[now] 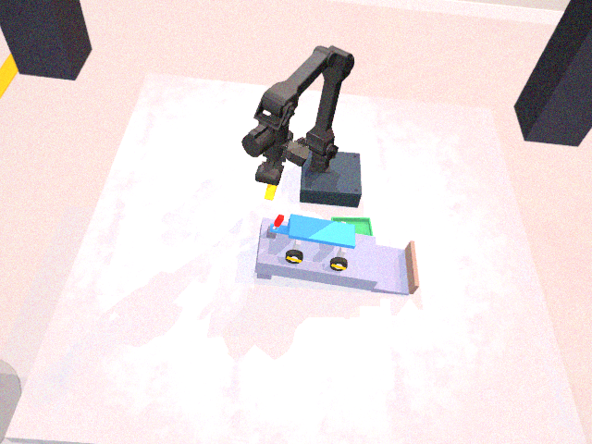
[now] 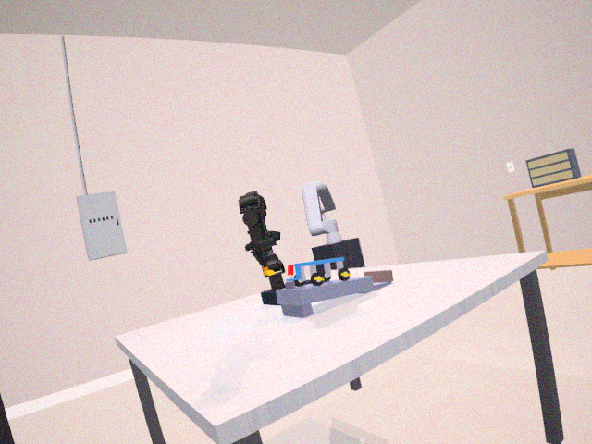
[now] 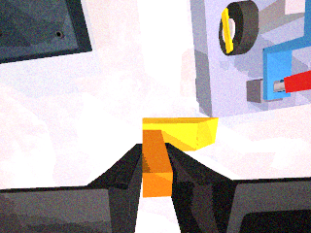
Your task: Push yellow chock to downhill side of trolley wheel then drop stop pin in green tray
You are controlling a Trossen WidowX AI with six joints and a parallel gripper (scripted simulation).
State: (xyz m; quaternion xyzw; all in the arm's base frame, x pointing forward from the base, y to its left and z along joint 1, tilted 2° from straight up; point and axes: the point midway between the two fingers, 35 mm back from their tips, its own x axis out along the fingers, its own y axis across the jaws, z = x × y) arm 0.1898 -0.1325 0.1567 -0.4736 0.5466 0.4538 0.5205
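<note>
My gripper is shut on the orange handle of the yellow chock. The chock hangs in the air off the ramp's uphill end, on the arm-base side; its black rubber base cannot be made out. The blue trolley stands on the grey ramp. The red-headed stop pin sits in the bracket at the trolley's uphill end. The green tray lies behind the ramp, partly hidden by the trolley and ramp.
The dark arm base stands behind the ramp, near the tray. A brown end board stands across the ramp's low end. A pale second arm shows in the background of the exterior view.
</note>
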